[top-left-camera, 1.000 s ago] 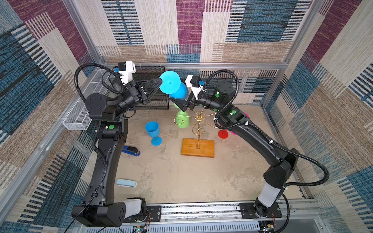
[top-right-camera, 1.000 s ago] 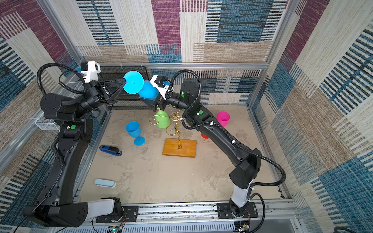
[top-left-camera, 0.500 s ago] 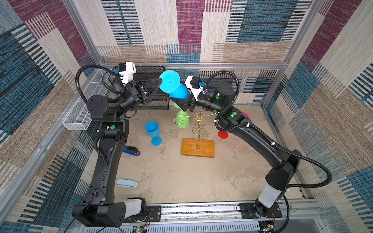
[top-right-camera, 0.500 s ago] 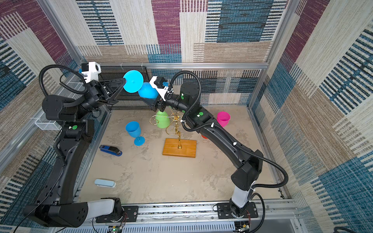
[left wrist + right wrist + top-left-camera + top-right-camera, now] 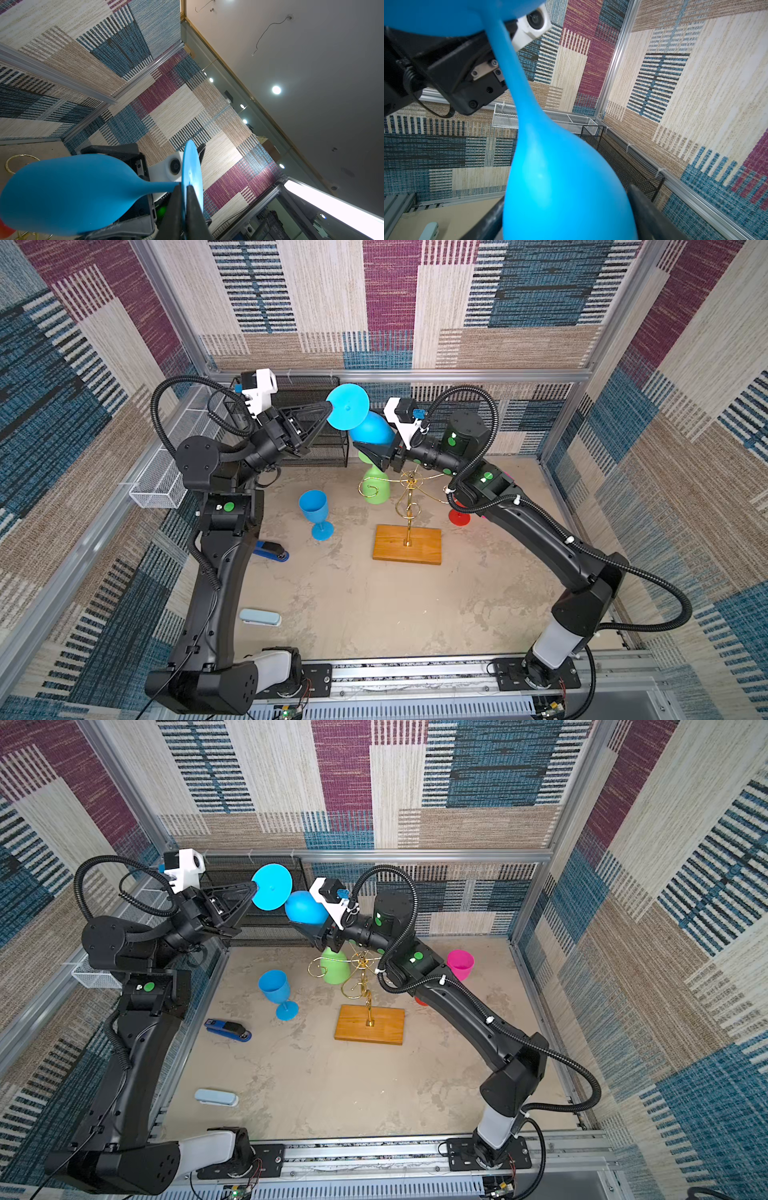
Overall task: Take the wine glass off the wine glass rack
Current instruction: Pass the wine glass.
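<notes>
While the wine glass [image 5: 348, 407] is held aloft at upper centre, its foot is pinched by L gripper [image 5: 330, 406] & bowl clasped by R gripper [image 5: 368, 445], apart from wine glass rack [image 5: 409, 489].

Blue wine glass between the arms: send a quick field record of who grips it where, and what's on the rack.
held item: blue wine glass, in the air, clear of the rack
left gripper: pinches its foot disc
right gripper: fingers on both sides of its bowl
wine glass rack: green glass hangs from it, bowl down
standing upright nearby: second blue glass
</notes>
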### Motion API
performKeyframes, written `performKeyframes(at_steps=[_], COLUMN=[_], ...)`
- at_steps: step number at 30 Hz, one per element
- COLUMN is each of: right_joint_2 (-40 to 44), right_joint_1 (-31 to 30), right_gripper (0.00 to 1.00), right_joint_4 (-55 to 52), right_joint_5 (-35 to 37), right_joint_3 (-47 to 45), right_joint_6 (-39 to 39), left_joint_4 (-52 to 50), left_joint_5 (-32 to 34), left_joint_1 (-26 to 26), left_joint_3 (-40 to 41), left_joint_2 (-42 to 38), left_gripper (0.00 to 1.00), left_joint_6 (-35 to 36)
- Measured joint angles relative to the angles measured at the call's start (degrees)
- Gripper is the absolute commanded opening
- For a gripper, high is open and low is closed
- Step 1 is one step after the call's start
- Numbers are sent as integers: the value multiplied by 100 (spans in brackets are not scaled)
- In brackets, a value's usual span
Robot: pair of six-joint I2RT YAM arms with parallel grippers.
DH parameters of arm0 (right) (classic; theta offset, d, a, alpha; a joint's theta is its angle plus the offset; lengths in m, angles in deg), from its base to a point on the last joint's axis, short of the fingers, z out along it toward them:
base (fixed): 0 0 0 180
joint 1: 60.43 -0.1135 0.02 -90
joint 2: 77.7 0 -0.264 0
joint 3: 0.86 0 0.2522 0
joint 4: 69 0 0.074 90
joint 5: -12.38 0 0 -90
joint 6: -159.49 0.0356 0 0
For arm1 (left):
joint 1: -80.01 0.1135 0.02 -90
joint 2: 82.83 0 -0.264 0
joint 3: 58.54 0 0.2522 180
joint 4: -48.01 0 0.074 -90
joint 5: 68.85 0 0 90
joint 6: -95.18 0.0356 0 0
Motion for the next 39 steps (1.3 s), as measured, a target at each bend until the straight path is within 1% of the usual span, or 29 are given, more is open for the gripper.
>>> performKeyframes(at_steps=[3, 6, 10, 13, 16, 17, 19, 21, 23, 25, 27, 29, 31, 33, 34, 39], right_joint_2=[39, 59, 87, 164, 317, 372, 492, 610, 697, 752, 815, 876, 894, 894, 894, 859], right_joint_1=[37, 37, 33, 33, 33, 33, 33, 33, 31, 22, 20, 13, 0, 0, 0, -42], right_gripper=[57, 55, 51, 50, 46, 45, 41, 35, 31, 30, 29, 29, 29, 28, 28, 26], right_joint_4=[-59, -98, -260, -570, -984, -1152, -1482, -1832, -2181, -2481, -2752, -2975, -3143, -3276, -3366, -3665], right_joint_5=[127, 203, 240, 442, 723, 822, 1021, 1191, 1399, 1596, 1753, 1775, 1775, 1770, 1768, 1707], right_joint_3=[9, 15, 59, 227, 426, 494, 579, 608, 632, 660, 660, 671, 710, 741, 748, 758], right_joint_6=[140, 225, 306, 361, 400, 402, 411, 417, 413, 411, 393, 393, 391, 393, 393, 398], left_joint_4=[-39, -46, -57, -323, -774, -920, -1078, -1036, -868, -796, -710, -483, -251, -31, 79, 396], left_joint_5=[26, 70, 140, 227, 435, 553, 807, 1058, 1276, 1488, 1676, 1786, 1792, 1733, 1615, 1071], left_joint_1=[9, 4, 11, 11, 9, 9, -2, -61, -177, -306, -409, -463, -483, -490, -494, -560], left_joint_3=[0, 17, 68, 92, 157, 249, 511, 874, 1261, 1528, 1617, 1609, 1609, 1609, 1609, 1609], left_joint_2=[-63, -92, -127, -249, -455, -555, -741, -868, -927, -944, -938, -881, -813, -739, -697, -560], left_gripper=[35, 42, 46, 46, 47, 48, 48, 47, 41, 40, 39, 33, 31, 30, 31, 31], left_joint_6=[149, 238, 428, 933, 1882, 2312, 3056, 3748, 4409, 5167, 5862, 6605, 7263, 7796, 8157, 9357])
